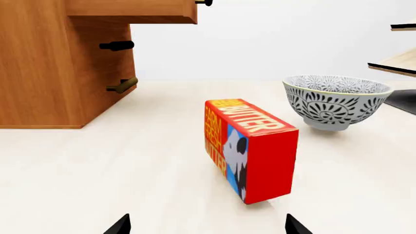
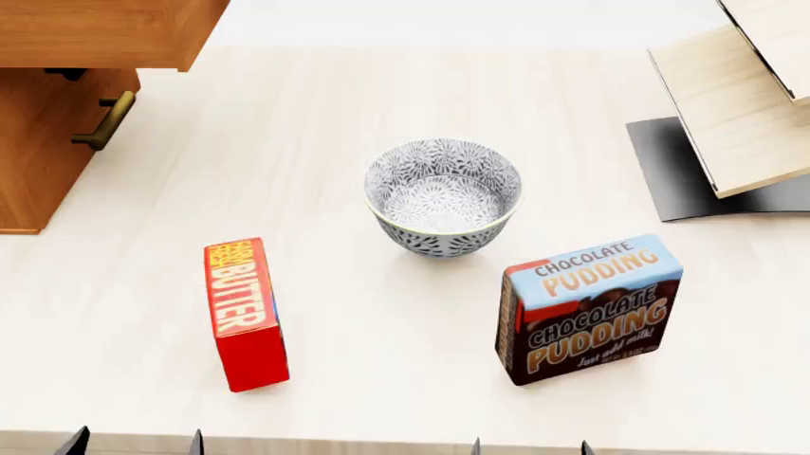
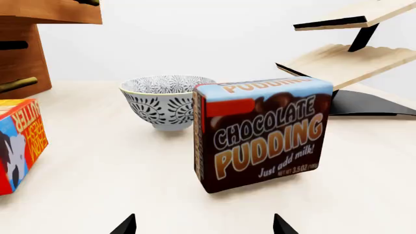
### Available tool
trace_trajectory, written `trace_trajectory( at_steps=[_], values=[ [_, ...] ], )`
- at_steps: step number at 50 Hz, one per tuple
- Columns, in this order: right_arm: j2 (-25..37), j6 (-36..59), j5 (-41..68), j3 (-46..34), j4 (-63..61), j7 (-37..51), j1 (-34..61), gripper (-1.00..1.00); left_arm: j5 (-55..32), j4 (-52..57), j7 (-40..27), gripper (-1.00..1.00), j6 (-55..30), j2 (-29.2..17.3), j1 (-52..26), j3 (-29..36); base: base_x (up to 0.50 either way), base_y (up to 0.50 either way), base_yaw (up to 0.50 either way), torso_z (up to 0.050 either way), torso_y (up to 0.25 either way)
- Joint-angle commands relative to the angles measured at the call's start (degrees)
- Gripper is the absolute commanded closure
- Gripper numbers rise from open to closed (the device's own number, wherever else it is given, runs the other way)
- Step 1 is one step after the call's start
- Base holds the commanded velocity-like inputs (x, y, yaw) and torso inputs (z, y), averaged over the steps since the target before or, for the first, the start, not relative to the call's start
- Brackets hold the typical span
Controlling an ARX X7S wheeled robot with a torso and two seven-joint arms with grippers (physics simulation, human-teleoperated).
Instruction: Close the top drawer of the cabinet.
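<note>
So: top drawer sticks out of cabinet; left gripper & right gripper both open, empty — approach w/ left, push front squarely.

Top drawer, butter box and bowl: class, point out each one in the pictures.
top drawer (image 2: 95, 33): head view, wooden front panel.
butter box (image 2: 241, 299): head view, lettered top face.
bowl (image 2: 443, 194): head view, patterned inside.

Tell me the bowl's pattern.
The bowl has a dark grey floral pattern on white, inside and out; the head view shows it best.
</note>
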Motion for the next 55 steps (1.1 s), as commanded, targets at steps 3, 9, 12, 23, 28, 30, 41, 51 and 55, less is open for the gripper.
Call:
trace_trajectory(
  at_steps=[3,9,12,23,28,30,41,51,55],
  values=[
    [0.9,-1.3,0.6,-1.3,-0.9,1.0,-0.8,-1.0,-2.3,2.6,0.0,-1.0,-0.1,-1.0,1.9,1.1,0.0,0.0,0.0,0.0,0.0],
    [2.0,-3.6,3.0,-2.3,-1.5,1.9,-1.5,-1.0,-3.8,2.7,-0.5,-1.0,-0.6,-2.3,1.9,2.5,0.0,0.0,0.0,0.0,0.0],
    [2.4,-4.5,3.5,-2.7,-1.8,2.4,-1.8,-1.0,-5.0,2.1,-1.2,-1.0,-1.3,-2.4,1.0,2.3,0.0,0.0,0.0,0.0,0.0],
    [3.7,-4.4,4.3,-4.2,-1.9,3.5,-2.0,-1.0,-6.7,1.4,-2.3,-1.0,-1.0,-3.4,0.5,3.7,0.0,0.0,0.0,0.035,0.0],
    [4.1,-4.4,4.6,-4.7,-1.7,4.0,-1.8,-1.0,-6.8,1.5,-2.8,-1.0,-0.3,-3.9,0.5,4.2,0.0,0.0,0.0,0.05,0.0],
    [4.2,-4.1,4.8,-4.9,-1.5,4.2,-1.7,-1.0,-6.9,1.3,-3.0,-1.0,-0.1,-4.0,0.5,4.3,0.0,0.0,0.0,0.05,0.0],
    [4.9,-4.3,5.1,-5.6,-1.5,5.4,-1.6,-1.0,-7.2,1.7,-4.2,-1.0,1.2,-4.8,0.8,5.0,0.0,0.0,0.0,0.05,0.0],
    [5.4,-4.5,5.6,-6.0,-1.5,6.7,-1.5,-1.0,-7.5,1.5,-5.6,-1.0,1.5,-5.3,0.7,5.4,0.0,0.0,0.0,0.04,0.0],
    [5.7,-4.3,5.8,-6.4,-1.2,7.0,-1.2,-1.0,-7.6,1.3,-5.9,-1.0,1.8,-5.6,0.6,5.7,0.0,0.0,0.0,0.0,0.0]
  ],
)
